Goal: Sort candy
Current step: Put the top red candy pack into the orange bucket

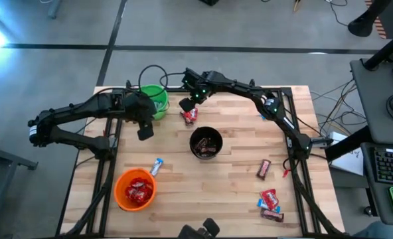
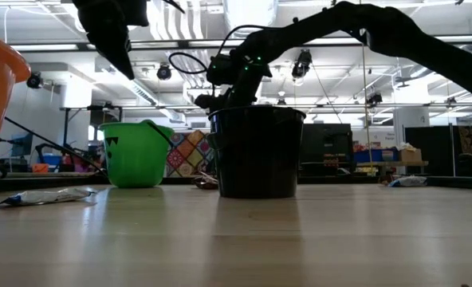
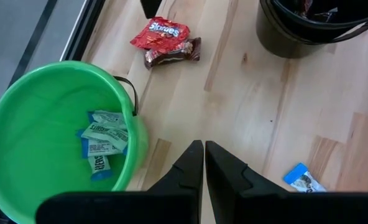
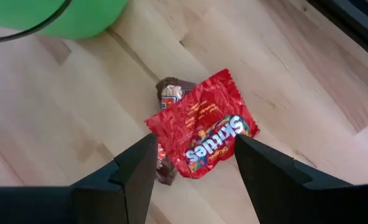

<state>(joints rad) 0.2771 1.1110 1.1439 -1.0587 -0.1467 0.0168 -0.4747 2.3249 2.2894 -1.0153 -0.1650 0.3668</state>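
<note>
High view: overhead, straight down on whole pale wooden table [image 1: 236, 192]. Low view: tabletop height, level, close to round black plastic cup [image 2: 256, 151]. Wrist views look down close; both share red shiny candy packet [image 4: 202, 134], just ahead of right pincer only.

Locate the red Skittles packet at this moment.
In the high view the red Skittles packet lies on the table's far side, between the green cup and the black cup, partly atop a brown candy bar, directly under the open right gripper.
</note>
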